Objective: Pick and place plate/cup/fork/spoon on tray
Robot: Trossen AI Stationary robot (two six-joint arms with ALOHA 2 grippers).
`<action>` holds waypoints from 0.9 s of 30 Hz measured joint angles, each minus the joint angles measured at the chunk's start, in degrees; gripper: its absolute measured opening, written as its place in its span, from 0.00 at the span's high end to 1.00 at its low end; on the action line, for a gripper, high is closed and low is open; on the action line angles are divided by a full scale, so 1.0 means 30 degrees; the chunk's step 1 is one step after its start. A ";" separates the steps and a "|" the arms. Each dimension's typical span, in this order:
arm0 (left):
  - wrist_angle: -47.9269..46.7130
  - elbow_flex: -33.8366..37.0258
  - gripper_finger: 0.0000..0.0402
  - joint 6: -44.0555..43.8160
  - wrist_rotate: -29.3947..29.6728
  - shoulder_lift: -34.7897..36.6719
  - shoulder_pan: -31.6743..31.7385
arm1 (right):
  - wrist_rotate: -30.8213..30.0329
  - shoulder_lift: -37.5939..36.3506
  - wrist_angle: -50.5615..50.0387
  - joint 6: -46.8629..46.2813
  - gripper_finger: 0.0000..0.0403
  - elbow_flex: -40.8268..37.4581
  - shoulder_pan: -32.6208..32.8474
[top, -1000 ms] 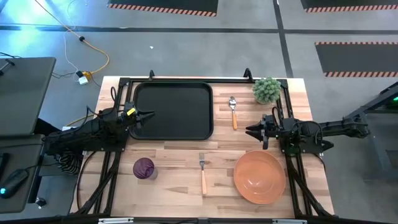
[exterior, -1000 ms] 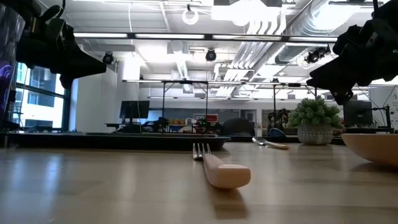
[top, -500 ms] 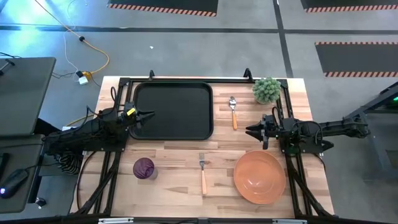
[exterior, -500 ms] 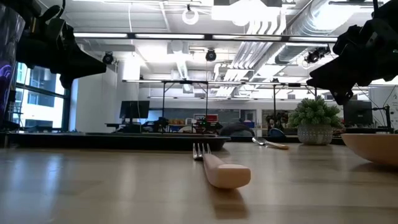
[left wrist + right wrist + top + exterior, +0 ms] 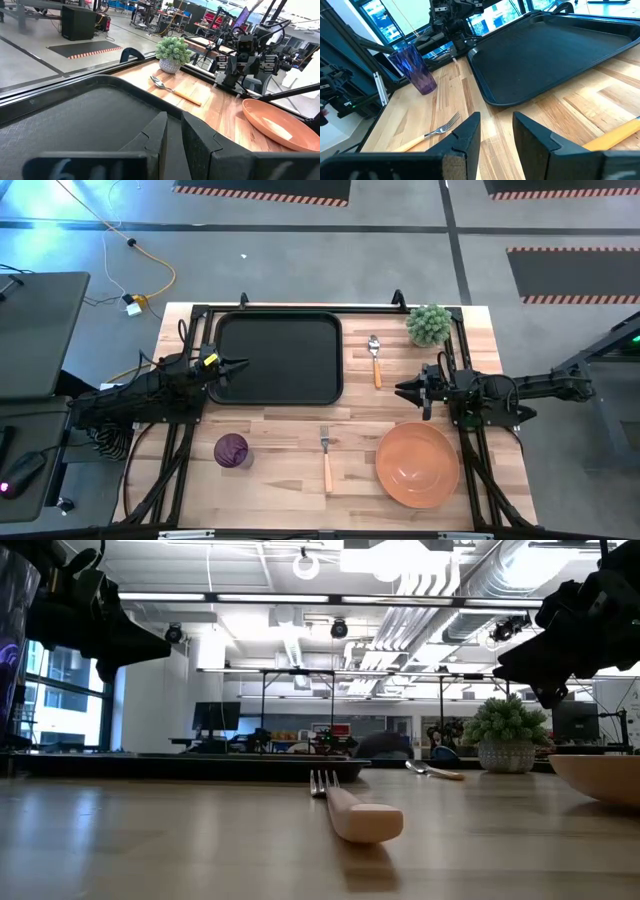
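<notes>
- Pale wood planks form the table (image 5: 290, 430), seen from above with a dark robot arm at each side.
- A black rectangular tray (image 5: 279, 358) lies flat on the far left part of the table, with nothing on it.
- The left gripper (image 5: 238, 365) hovers over the tray's left edge, pointing toward the table's middle. In its wrist view its two fingers (image 5: 156, 136) stand nearly pressed together with only a thin slit between them, holding nothing.
- The right gripper (image 5: 404, 391) hovers over bare wood between the spoon and the plate, pointing toward the left arm. Its fingers (image 5: 465, 137) are slightly parted with a narrow gap, holding nothing.
- An orange plate (image 5: 417, 464) sits on the near right of the table, just below the right gripper in the overhead picture.
- A translucent purple cup (image 5: 232, 450) stands upright on the near left, well apart from the tray.
- A fork (image 5: 326, 457) with an orange handle lies near the front centre, between cup and plate, tines toward the tray.
- A spoon (image 5: 375, 358) with an orange handle lies just right of the tray, bowl toward the far edge.
- A small green potted plant (image 5: 429, 325) stands at the far right corner, near the spoon.
</notes>
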State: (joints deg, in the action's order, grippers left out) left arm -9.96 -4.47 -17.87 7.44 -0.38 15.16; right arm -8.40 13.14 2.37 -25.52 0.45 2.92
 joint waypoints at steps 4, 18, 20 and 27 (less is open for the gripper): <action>0.0025 0.0000 0.88 0.0002 0.0000 0.0002 0.0004 | -0.0002 0.0001 0.0000 0.0000 0.74 0.0000 0.0002; 0.0043 0.0000 0.88 -0.0007 0.0007 0.0007 0.0007 | -0.0006 -0.0001 -0.0007 0.0000 0.74 0.0004 0.0003; 0.0051 0.0000 0.88 -0.0015 0.0000 0.0000 0.0002 | -0.0007 0.0001 0.0000 0.0000 0.74 0.0000 0.0000; 0.0110 0.0000 0.88 -0.0904 0.0000 0.0000 0.0004 | -0.0007 -0.0007 0.0000 0.0000 0.74 0.0003 0.0001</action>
State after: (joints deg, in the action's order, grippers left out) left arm -9.63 -4.47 -20.58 7.44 -0.38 15.17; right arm -8.43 13.13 2.37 -25.52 0.46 2.92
